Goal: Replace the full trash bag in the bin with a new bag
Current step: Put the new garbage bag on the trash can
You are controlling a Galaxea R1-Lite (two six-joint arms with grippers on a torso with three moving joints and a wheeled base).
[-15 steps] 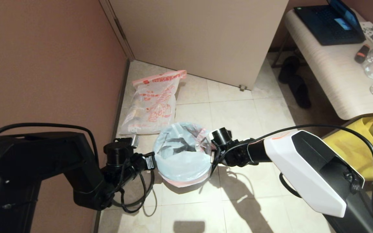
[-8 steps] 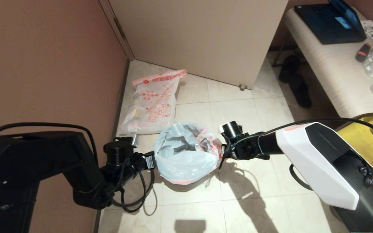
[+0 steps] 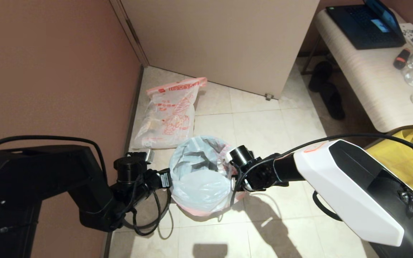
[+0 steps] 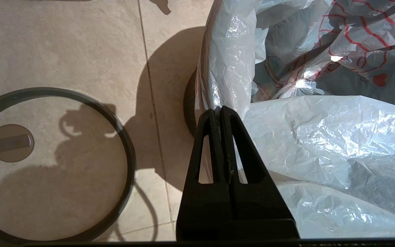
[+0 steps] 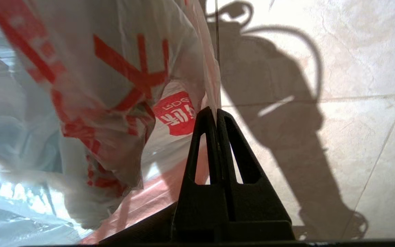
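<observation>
Right now I have both arms at the bin [image 4: 189, 109], each pinching the mouth of the new bag [image 3: 199, 179] that is draped inside and over its top. My left gripper [image 4: 219, 111] has its jaws pressed together on the bag's edge on the bin's left side, and my right gripper [image 5: 215, 113] is pinched shut on the film on the opposite side. To do this step well, I judge I should pull the 2 sides apart evenly and downward so the mouth folds over the top without tearing the thin film, keeping the pulls balanced so the light bin does not tip or slide. The grey ring [image 4: 129, 161] lies flat on the floor tiles [image 3: 264, 125] just beside the bin, so I think it goes on after the bag is spread. The full trash bag [image 3: 169, 114] lies on the floor by the wall [image 3: 48, 71], apart from the bin. Its red print is too small to read; the new bag also carries red marks and a red badge [image 5: 177, 115] with mirrored lettering I cannot make out.
</observation>
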